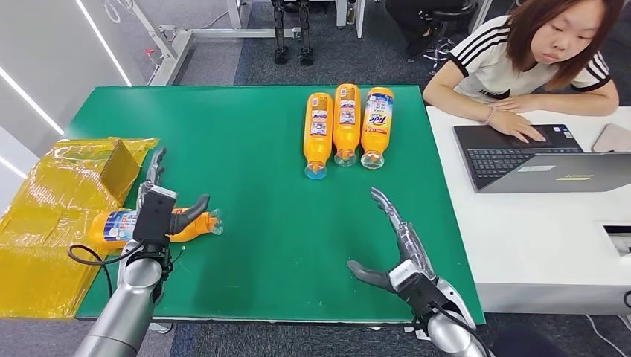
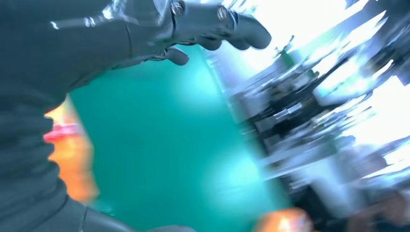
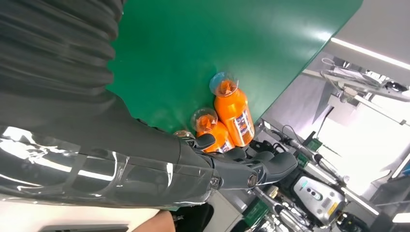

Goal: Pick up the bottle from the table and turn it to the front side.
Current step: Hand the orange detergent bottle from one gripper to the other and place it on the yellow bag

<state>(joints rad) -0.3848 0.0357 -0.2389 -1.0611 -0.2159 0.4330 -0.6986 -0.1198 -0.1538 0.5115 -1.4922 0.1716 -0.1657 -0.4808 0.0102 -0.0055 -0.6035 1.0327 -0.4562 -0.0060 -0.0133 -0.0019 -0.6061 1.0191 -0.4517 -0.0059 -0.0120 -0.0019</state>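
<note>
Bottles number 4 on the green table. 3 of them lie side by side in a row at the far side of the table, touching or nearly so, caps toward the robot: the left one, the middle one and the right one, whose label reads Tide. The 4th bottle lies on its side at the near left edge of the table, cap pointing toward the table's middle, its base end beside the yellow wrapping that hangs off that edge.

The left hand is over this 4th bottle, thumb stretched toward the cap end, fingers straight toward the far side. Whether it touches or grips the bottle cannot be told from the head view, and the left wrist view is blurred; there the fingers reach out over green, with an orange smear beside the palm.

The right hand hovers over the near right part of the table, holding nothing, fingers straight and thumb spread wide. In the right wrist view its fingers point toward the row.

1 person sits at the white desk touching the table's right edge, a hand on 1 laptop.
</note>
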